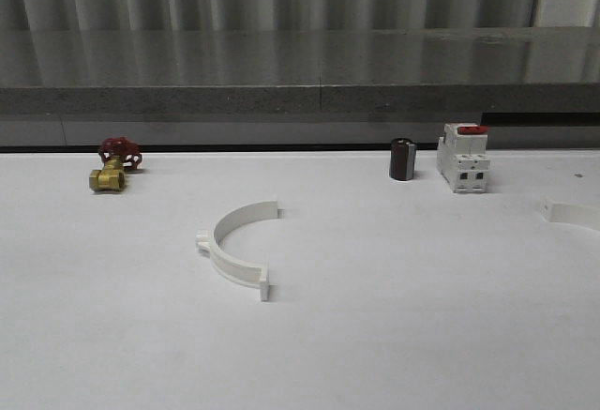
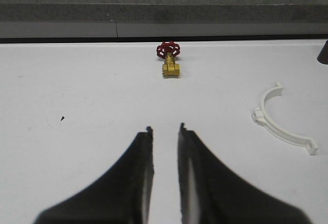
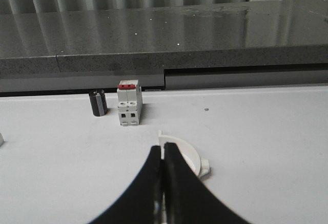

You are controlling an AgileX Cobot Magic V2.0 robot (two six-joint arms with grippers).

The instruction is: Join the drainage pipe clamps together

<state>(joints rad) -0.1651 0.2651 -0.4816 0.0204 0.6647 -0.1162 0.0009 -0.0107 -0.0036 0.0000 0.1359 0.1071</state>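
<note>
**Two clamp halves lie apart on the desk**

One clamp half (image 1: 236, 243) lies flat on the white desk (image 1: 394, 316), well left of the breaker (image 1: 463, 158). The other clamp half (image 3: 190, 157) sits right of the breaker, just behind the right gripper (image 3: 163, 153), jaws together. The left gripper (image 2: 164, 130) hovers, jaws slightly apart, empty.

One white clamp half (image 1: 236, 246) mid-table (image 1: 394, 316), another (image 1: 572, 213) at right edge, well apart.
</note>
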